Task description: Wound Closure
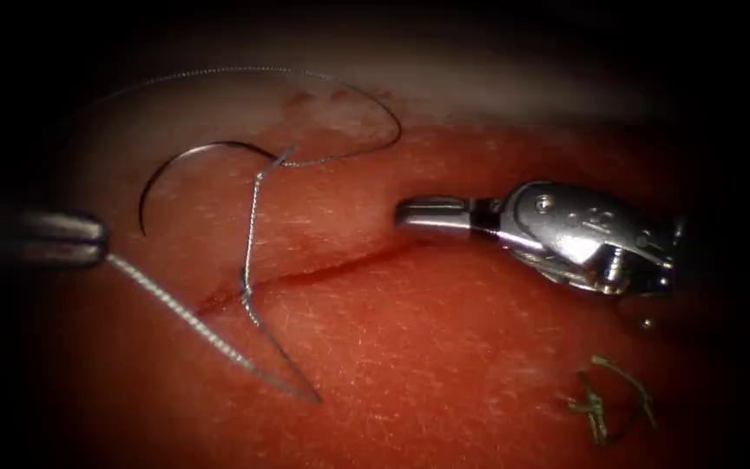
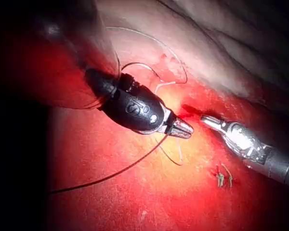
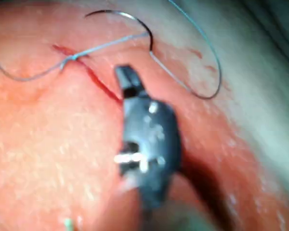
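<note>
Red, wet tissue (image 1: pixel 444 382) fills my endoscope view, with the cut (image 1: pixel 323 274) running across it from lower left to upper right. Nearest to me, at the lower right, I see a small tangle of cut ends of thread (image 1: pixel 605 404) lying loose on the surface. Further up, the thread (image 1: pixel 184 314) runs from my left tool (image 1: pixel 97 241), whose jaws are closed on it at the left edge, down to a sharp bend, then back up through the cut's left end. My right tool (image 1: pixel 418 214) hovers just above the cut near its upper-right end, jaws closed and holding nothing. Beyond the cut, the needle (image 1: pixel 186 165) lies free on the tissue, not in it and held by neither tool, its curve arching upward. From its tail the thread loops wide over the pale far edge of the tissue.
</note>
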Motion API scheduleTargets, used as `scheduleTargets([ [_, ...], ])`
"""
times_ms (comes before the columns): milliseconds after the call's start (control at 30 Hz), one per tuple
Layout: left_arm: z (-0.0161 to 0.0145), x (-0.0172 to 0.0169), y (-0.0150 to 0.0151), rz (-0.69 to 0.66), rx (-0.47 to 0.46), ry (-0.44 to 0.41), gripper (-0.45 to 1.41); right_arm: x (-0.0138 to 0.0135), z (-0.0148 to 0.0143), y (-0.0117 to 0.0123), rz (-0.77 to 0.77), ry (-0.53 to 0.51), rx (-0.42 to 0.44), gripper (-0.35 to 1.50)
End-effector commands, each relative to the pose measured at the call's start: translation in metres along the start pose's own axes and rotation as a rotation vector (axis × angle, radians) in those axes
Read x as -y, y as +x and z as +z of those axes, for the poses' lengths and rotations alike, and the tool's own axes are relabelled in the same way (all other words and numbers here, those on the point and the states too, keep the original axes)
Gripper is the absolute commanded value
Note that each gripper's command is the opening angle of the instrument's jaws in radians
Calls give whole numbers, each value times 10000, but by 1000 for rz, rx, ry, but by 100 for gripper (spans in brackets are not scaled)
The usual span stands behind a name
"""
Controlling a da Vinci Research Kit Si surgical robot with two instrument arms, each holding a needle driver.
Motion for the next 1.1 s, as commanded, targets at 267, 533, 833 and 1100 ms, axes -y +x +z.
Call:
scheduleTargets([
  [267,6,-4,-6,-2,-1,-2,-35,1,7,-6,1,3,-1,-8],
  [533,32,-7,4,-9,-9,-21,-35,1,7,-6,1,3,-1,-8],
  [833,41,4,10,-70,-24,-35,-35,2,23,-1,62,62,5,14],
  [1100,67,18,23,-143,-71,-48,-35,21,66,-4,-67,4,70,47],
])
